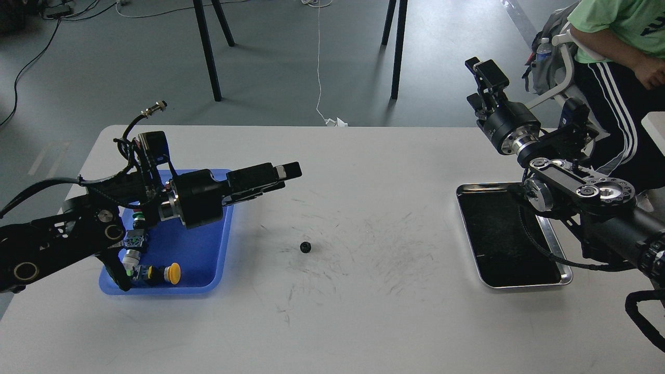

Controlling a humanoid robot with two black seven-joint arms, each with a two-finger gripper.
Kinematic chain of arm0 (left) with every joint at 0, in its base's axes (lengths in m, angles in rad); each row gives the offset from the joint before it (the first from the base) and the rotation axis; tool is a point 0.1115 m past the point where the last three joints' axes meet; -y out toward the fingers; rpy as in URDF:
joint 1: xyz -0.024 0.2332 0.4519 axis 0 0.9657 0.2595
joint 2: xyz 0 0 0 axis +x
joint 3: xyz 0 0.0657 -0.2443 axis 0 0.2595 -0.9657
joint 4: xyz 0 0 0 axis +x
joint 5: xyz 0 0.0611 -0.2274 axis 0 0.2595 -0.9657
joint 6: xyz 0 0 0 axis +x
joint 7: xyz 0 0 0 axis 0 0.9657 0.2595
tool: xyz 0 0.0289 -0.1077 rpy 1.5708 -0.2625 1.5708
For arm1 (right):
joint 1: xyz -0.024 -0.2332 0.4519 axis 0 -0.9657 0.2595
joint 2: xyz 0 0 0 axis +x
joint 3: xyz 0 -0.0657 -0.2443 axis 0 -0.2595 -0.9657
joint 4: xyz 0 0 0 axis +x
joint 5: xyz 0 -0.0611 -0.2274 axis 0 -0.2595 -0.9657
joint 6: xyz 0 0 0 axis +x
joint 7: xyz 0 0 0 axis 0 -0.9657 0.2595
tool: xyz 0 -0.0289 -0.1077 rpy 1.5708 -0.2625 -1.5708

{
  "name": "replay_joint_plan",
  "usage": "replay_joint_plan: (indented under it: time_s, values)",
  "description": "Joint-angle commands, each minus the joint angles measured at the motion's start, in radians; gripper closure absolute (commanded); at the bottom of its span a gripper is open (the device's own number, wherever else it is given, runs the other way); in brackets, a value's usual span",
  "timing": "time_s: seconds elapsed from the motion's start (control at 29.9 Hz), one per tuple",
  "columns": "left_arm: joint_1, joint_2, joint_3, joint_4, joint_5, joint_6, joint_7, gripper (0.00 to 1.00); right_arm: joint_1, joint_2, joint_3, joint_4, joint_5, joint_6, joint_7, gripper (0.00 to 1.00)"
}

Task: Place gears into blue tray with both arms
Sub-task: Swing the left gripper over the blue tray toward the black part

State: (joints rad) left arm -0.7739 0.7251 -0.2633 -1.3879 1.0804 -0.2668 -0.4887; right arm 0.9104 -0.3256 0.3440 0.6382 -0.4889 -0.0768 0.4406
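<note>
White table (363, 311) is filling most of the head view, its middle marked with dark scuffs. 1 gear (306, 247) is lying alone on the bare tabletop, roughly centre, small, black and toothed, touching nothing. Blue tray (221, 249) is sitting on the table's left side, well apart from the gear. Inside the tray, several push-button switches (156, 274) are lying toward its near-left corner, 1 with a yellow cap, others showing green and white parts; whether any gear is in the tray cannot be told, since the arm is covering much of it. Left arm is reaching in from the left edge and hanging over the tray, with the left gripper (288, 171) pointing right past the tray's far-right corner, above the table. Its fingers are holding nothing, though the angle is making it uncertain how far apart they are. It is standing up and left of the gear, not touching it. Steel tray (563, 272) with a dark bottom is resting on the table's right side. Right arm is coming in from the right edge over that tray, and the right gripper (486, 72) is raised high beyond the table's far edge; its two fingers are standing open with a gap between them. A seated person (618, 36) in a green shirt is showing at the top right.
</note>
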Motion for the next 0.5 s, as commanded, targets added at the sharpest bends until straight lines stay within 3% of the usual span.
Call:
replay_joint_plan:
  time_s: [0.0,0.07,0.3,0.47]
  values:
    - [-0.005,-0.032,0.012,0.0,0.101,0.062,0.0,0.02,-0.011,-0.004,0.0,0.001,0.015,-0.005,-0.002,0.06]
    - [0.01,-0.052,0.021,0.003,0.114,0.113,0.0,0.02,-0.015,-0.004,0.0,0.001,0.015,-0.008,-0.002,0.06]
    - [0.001,-0.113,0.093,0.006,0.352,0.126,0.0,0.02,-0.015,-0.018,0.021,0.0,0.023,0.0,-0.006,0.06]
    - [0.008,-0.165,0.096,0.029,0.515,0.15,0.0,0.02,-0.028,-0.021,0.038,-0.002,0.137,0.002,-0.052,0.05]
